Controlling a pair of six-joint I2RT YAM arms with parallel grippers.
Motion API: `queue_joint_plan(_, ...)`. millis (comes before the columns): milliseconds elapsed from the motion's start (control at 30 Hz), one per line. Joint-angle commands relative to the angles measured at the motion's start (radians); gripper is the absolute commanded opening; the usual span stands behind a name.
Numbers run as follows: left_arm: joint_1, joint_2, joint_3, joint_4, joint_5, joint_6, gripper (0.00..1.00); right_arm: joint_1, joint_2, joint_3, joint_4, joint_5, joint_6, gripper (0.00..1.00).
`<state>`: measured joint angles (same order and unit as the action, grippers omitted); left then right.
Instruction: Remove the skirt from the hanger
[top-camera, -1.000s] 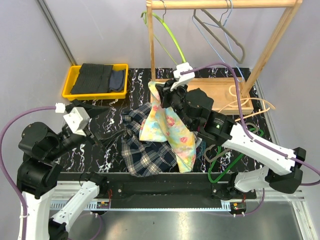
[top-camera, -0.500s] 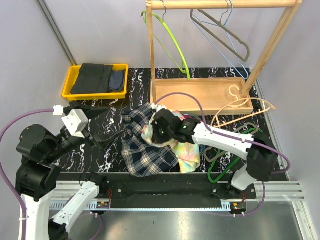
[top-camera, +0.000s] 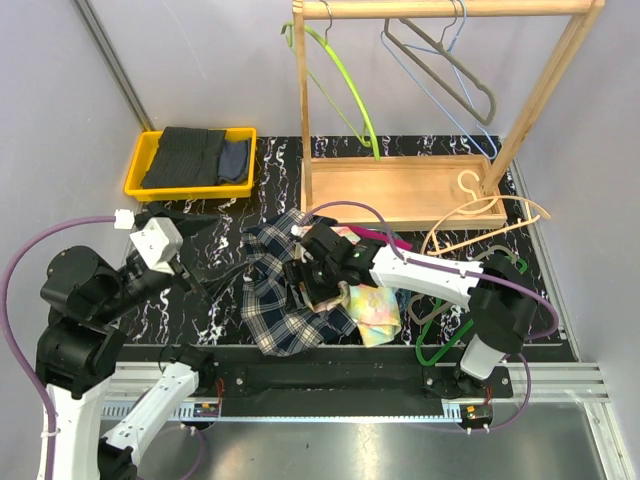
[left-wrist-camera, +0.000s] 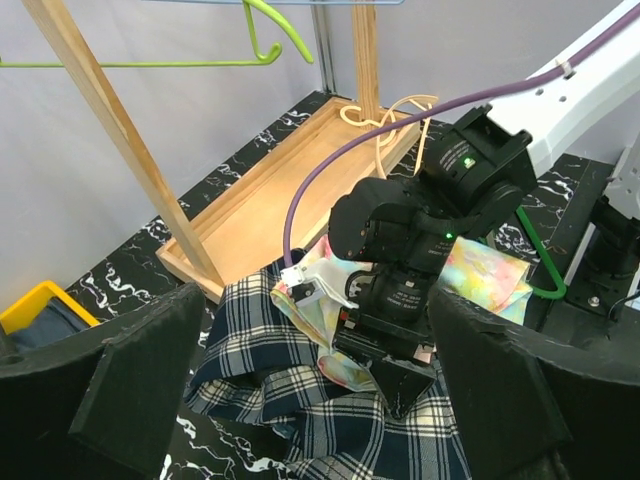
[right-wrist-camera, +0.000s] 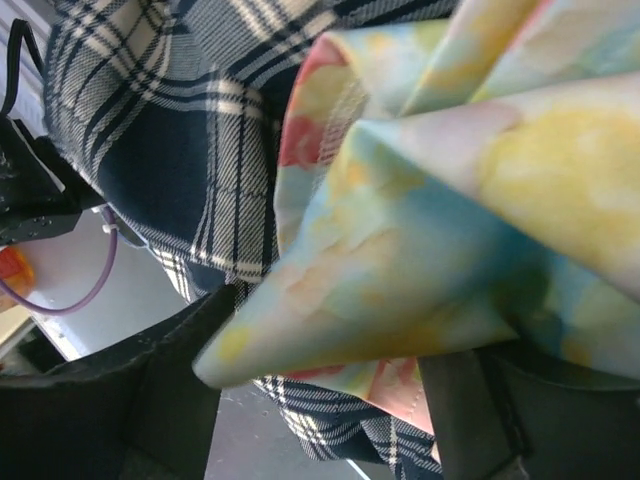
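A pastel floral skirt (top-camera: 375, 305) lies crumpled on a navy plaid skirt (top-camera: 270, 300) at the table's middle. A pink hanger (top-camera: 385, 238) pokes out behind them. My right gripper (top-camera: 316, 288) is low over the pile; in its wrist view (right-wrist-camera: 320, 400) its fingers (right-wrist-camera: 150, 400) stand wide apart, with a loose fold of the floral skirt (right-wrist-camera: 450, 220) lying between them. My left gripper (top-camera: 205, 285) hovers open left of the pile. From its wrist view (left-wrist-camera: 320, 400) I look over the plaid skirt (left-wrist-camera: 330, 420) at the right gripper (left-wrist-camera: 405, 385), with the floral skirt between its open jaws.
A wooden rack (top-camera: 400, 190) with green (top-camera: 345, 85) and grey hangers (top-camera: 450, 70) stands at the back. A yellow tray (top-camera: 138, 165) of dark clothes is at back left. Beige hangers (top-camera: 480, 215) and a green one (top-camera: 440, 335) lie at the right.
My right arm has swung down from a raised pose, carrying the floral skirt onto the plaid one, and its jaws have gone from shut to open. The left arm has barely moved.
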<state>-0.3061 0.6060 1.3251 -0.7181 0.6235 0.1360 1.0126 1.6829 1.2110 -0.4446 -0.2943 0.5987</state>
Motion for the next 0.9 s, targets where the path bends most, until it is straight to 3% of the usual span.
queue_joint_plan(0, 0.005, 0.009, -0.017, 0.002, -0.027, 0.046, 0.99, 0.030, -0.101, 0.097, -0.184, 0.119, -0.100, 0.83)
queue_joint_plan(133, 0.005, 0.008, -0.027, -0.023, -0.062, 0.065, 0.99, 0.060, -0.285, 0.304, -0.229, 0.282, -0.171, 0.91)
queue_joint_plan(333, 0.005, 0.029, -0.021, -0.076, -0.183, 0.050, 0.99, 0.064, -0.460, 0.340, -0.299, 0.378, -0.159, 1.00)
queue_joint_plan(600, 0.005, -0.009, -0.093, -0.205, -0.405, 0.048, 0.99, 0.103, -0.587, 0.325, -0.704, 0.776, 0.133, 1.00)
queue_joint_plan(767, 0.005, -0.022, -0.093, -0.244, -0.476, 0.007, 0.99, 0.104, -0.672, 0.286, -0.643, 0.774, 0.096, 1.00)
queue_joint_plan(867, 0.007, -0.009, -0.049, -0.256, -0.444, -0.053, 0.99, 0.104, -0.651, 0.298, -0.629, 0.767, 0.067, 1.00)
